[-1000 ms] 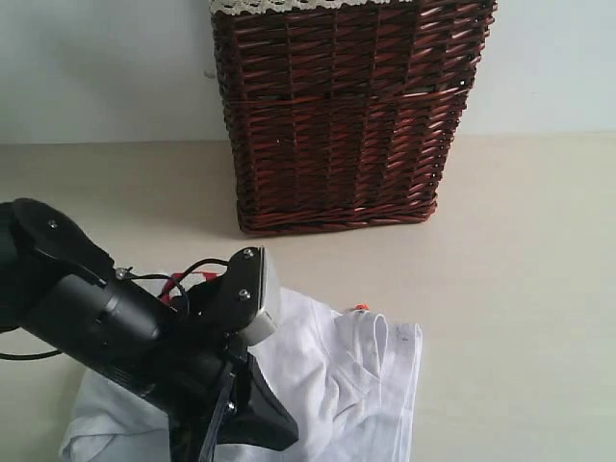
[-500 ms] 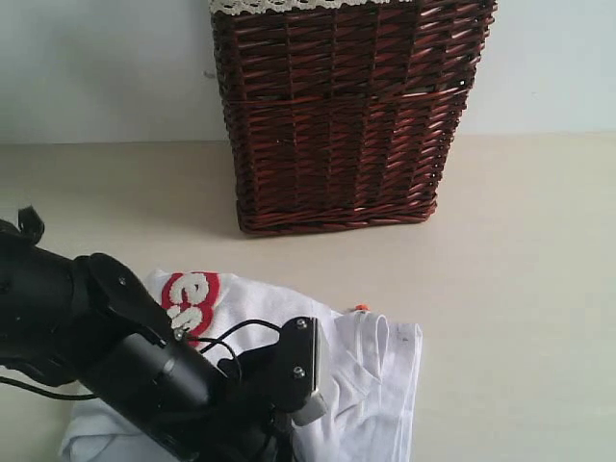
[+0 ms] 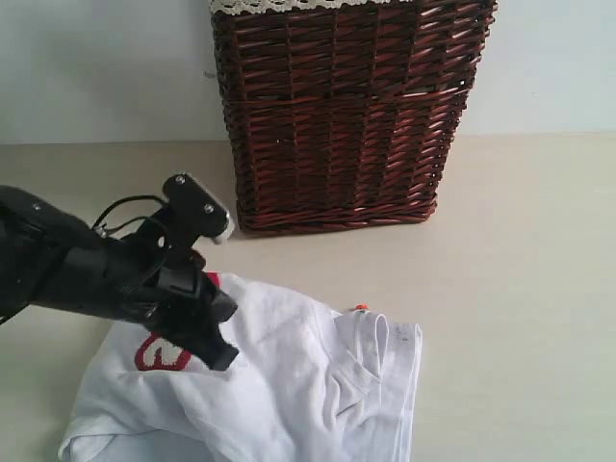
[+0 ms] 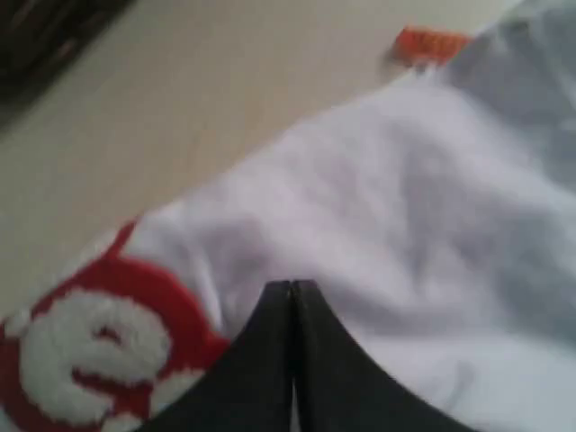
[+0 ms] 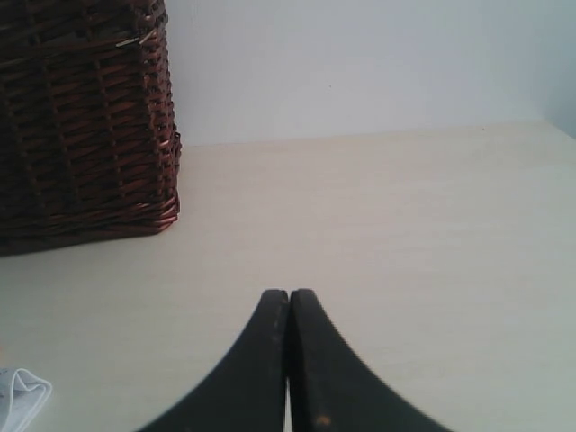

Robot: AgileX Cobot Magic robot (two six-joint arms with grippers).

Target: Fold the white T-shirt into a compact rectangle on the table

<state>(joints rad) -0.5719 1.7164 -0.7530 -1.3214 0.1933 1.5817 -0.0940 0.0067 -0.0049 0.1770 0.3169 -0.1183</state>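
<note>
The left hand (image 3: 221,360) is at the end of a black arm (image 3: 77,274) that reaches in from 9 o'clock in the exterior view. Its two dark fingers (image 4: 270,360) are pressed together tip to tip. It is poised over the large wrinkled white cotton T-shirt (image 3: 308,385), near the chest. Whether the tips touch the cloth cannot be told.

Just beside the tips, at 9 o'clock of them, is a fuzzy white letter outlined in red (image 3: 159,354). The left wrist view shows the same letter close up (image 4: 90,360). At 2 o'clock of the hand, at the T-shirt's far edge, sits a small orange object.

The T-shirt is rumpled and partly doubled over on the pale beige matte bench (image 3: 529,289). It fills the 6 o'clock part of the exterior view, and its folded neck area lies toward 4 o'clock of the hand.

At 12 o'clock of the T-shirt, apart from it, stands a tall dark red-brown wicker basket (image 3: 346,115). The basket has white lace trim (image 3: 289,6) on its rim and stands against the pale grey-blue wall (image 3: 96,67).

The right hand (image 5: 289,301) appears only in its own wrist view. Its black fingers (image 5: 315,378) are pressed flat together and hold nothing, above bare bench (image 5: 432,234). A small corner of the T-shirt (image 5: 22,396) and one side of the basket (image 5: 81,117) show at the edge of that view.
</note>
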